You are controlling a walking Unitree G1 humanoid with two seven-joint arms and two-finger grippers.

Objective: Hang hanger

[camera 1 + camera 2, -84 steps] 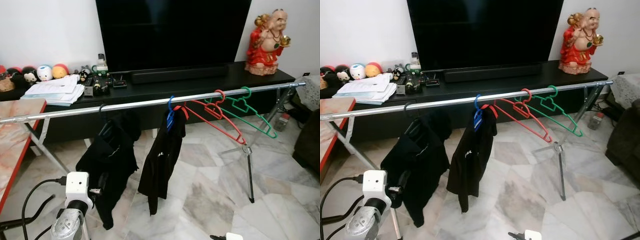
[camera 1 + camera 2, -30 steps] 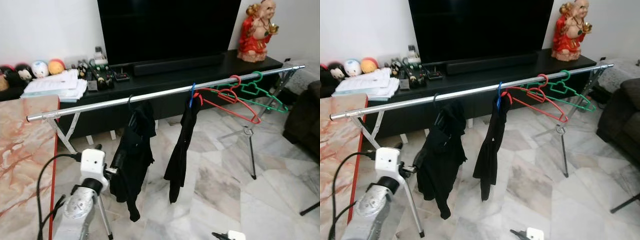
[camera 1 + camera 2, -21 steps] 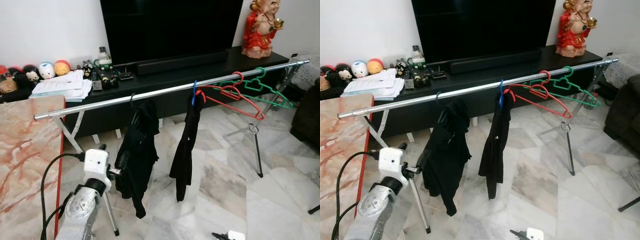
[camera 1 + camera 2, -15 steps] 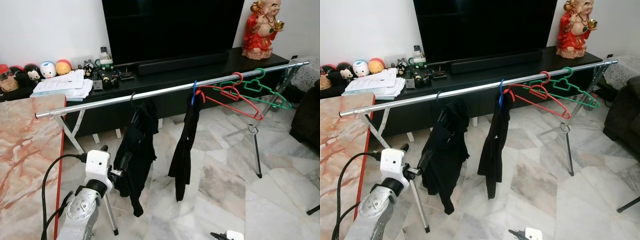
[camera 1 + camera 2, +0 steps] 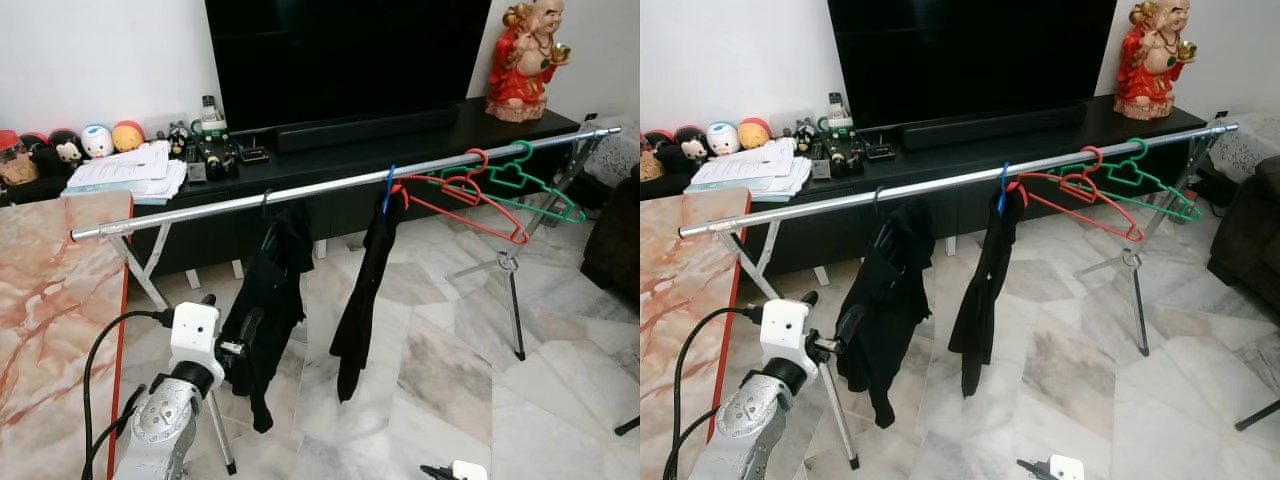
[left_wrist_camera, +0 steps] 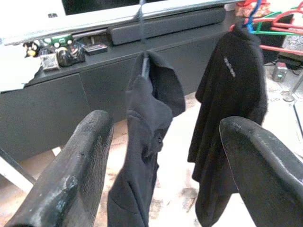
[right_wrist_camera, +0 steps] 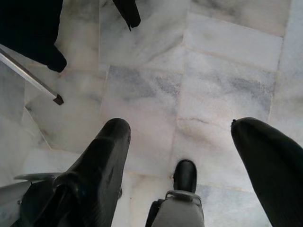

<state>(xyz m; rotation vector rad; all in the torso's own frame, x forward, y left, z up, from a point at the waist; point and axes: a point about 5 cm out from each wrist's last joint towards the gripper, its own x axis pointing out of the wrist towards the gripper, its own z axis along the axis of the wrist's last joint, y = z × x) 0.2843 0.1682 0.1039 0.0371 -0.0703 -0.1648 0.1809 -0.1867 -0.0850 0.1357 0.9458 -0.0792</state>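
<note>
A long silver rail (image 5: 330, 187) spans the room on folding legs. A black garment (image 5: 270, 290) hangs from it on a dark hanger, left of middle. Beside it a second black garment (image 5: 366, 275) hangs on a blue hanger (image 5: 388, 188). Further right hang a bare red hanger (image 5: 465, 200) and a green hanger (image 5: 530, 185). My left gripper (image 6: 165, 123) is open, raised at the left black garment (image 6: 149, 123), which hangs just beyond its fingertips. My right gripper (image 7: 182, 125) is open, low, pointing at the marble floor.
Behind the rail stands a black TV console (image 5: 400, 140) with a TV, papers (image 5: 125, 175), small toys and a red statue (image 5: 528, 60). A marble table with a red edge (image 5: 50, 300) lies at my left, a dark sofa (image 5: 615, 240) at my right. The rack's legs (image 5: 512, 300) stand on the floor.
The camera has pulled back and swung, so the whole rail has shifted in view. My left arm has stayed raised by the left garment, whose lower end has swung a little.
</note>
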